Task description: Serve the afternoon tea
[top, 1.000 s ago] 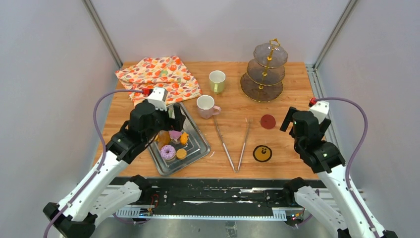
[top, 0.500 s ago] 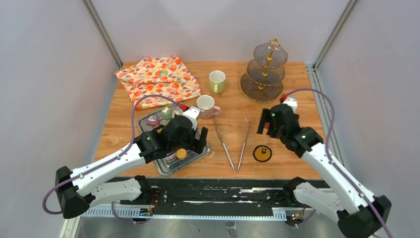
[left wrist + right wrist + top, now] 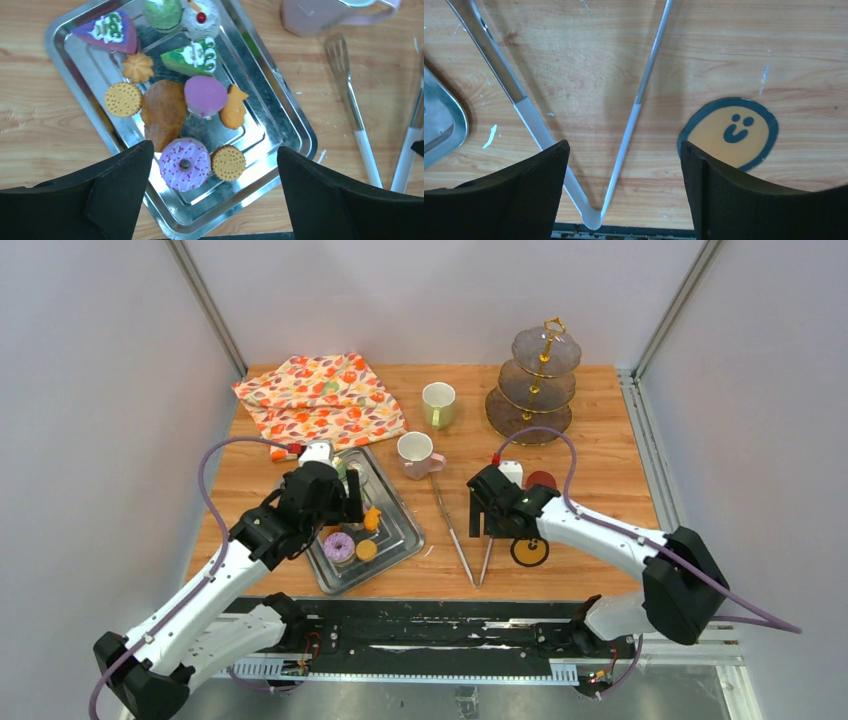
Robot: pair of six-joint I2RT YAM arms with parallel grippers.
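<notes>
The pastries lie on a metal tray (image 3: 398, 540): a pink-iced donut (image 3: 184, 163), round orange cookies (image 3: 228, 162), a purple cake slice (image 3: 108, 31) and a green cake slice (image 3: 192, 56). The pink mug (image 3: 416, 453) stands just beyond the tray and the pale-green mug (image 3: 438, 404) farther back. My left gripper (image 3: 338, 504) hovers over the tray, open and empty, with the donut between its fingers in the left wrist view (image 3: 215, 195). My right gripper (image 3: 486, 515) is open and empty above the long metal tongs (image 3: 626, 135), straddling their joined end (image 3: 624, 192).
A three-tier glass stand (image 3: 535, 380) stands at the back right. An orange floral cloth (image 3: 320, 400) lies at the back left. A smiley sticker (image 3: 529, 549) and a red round sticker (image 3: 541, 481) mark the table right of the tongs.
My right arm has swung left and lowered over the tongs. My left gripper shifted right across the tray, then back left over its middle.
</notes>
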